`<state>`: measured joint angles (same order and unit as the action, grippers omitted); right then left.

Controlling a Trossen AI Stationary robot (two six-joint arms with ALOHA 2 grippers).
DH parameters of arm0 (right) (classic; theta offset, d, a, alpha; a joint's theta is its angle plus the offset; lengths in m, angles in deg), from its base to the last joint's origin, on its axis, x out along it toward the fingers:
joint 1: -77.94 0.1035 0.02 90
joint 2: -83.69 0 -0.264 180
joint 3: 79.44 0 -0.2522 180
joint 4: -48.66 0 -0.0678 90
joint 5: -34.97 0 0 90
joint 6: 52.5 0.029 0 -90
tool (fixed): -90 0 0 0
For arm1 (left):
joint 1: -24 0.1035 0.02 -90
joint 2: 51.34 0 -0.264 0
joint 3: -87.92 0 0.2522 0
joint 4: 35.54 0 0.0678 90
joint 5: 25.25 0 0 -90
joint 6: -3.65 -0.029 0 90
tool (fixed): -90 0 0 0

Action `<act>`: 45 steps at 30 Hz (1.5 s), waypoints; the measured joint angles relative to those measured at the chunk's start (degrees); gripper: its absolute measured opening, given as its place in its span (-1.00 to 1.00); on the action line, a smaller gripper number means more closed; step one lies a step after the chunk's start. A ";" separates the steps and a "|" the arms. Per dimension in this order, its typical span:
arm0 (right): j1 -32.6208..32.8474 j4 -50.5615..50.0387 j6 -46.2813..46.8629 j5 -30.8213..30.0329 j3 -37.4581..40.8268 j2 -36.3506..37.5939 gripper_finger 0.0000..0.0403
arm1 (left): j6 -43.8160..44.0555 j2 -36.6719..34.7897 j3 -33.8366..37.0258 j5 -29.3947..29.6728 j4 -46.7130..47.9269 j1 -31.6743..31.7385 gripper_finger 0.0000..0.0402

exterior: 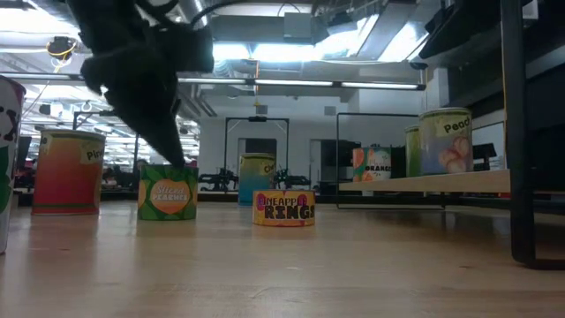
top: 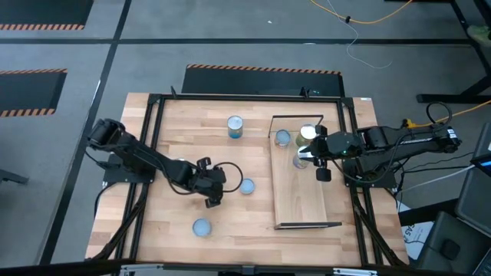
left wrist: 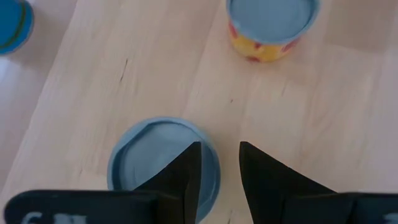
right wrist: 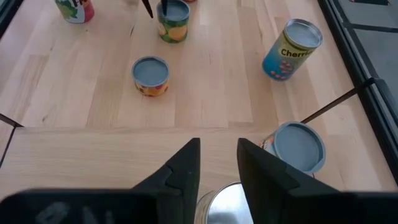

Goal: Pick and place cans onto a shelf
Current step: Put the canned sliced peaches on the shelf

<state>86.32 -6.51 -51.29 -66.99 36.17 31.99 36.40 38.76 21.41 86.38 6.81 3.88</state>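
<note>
Your left end effector (top: 212, 193) hangs over a green peaches can (exterior: 168, 192) on the tabletop (top: 184, 146), fingers narrowly parted, empty. Your right end effector (top: 311, 157), slightly spread, hovers over a silver-topped can (right wrist: 225, 204) on the shelf (top: 303, 201).

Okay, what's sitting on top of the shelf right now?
At least three cans stand at one end of the shelf. The right gripper covers part of that cluster, so more could be hidden.
</note>
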 joint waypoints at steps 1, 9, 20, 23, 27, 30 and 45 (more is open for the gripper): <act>0.00 0.00 0.00 0.00 0.00 0.00 -0.45 | 0.04 0.28 0.00 0.00 0.01 0.00 -0.49; 0.00 -0.02 0.02 0.02 0.02 0.00 -0.45 | 0.09 1.45 0.00 0.43 0.00 -0.02 -0.56; 0.00 -0.02 0.02 0.02 0.02 0.00 -0.45 | 0.09 1.45 0.00 0.70 0.29 0.00 -0.81; -0.02 -0.02 0.02 0.02 0.02 0.00 -0.45 | 0.09 1.45 0.00 0.70 0.27 -0.02 -0.91; 0.00 -0.02 0.02 0.02 0.02 0.00 -0.45 | -0.21 1.43 0.00 0.55 0.23 -0.02 -0.97; 0.00 -0.02 0.02 0.04 0.02 0.00 -0.45 | -0.28 1.41 0.00 0.52 0.23 -0.02 -0.97; -0.02 -0.02 0.02 0.04 0.02 0.00 -0.45 | -10.79 1.56 -8.58 -0.40 2.05 0.13 -0.99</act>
<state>86.30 -6.53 -51.26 -66.95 36.19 31.99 25.62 40.32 12.83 85.98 8.86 4.01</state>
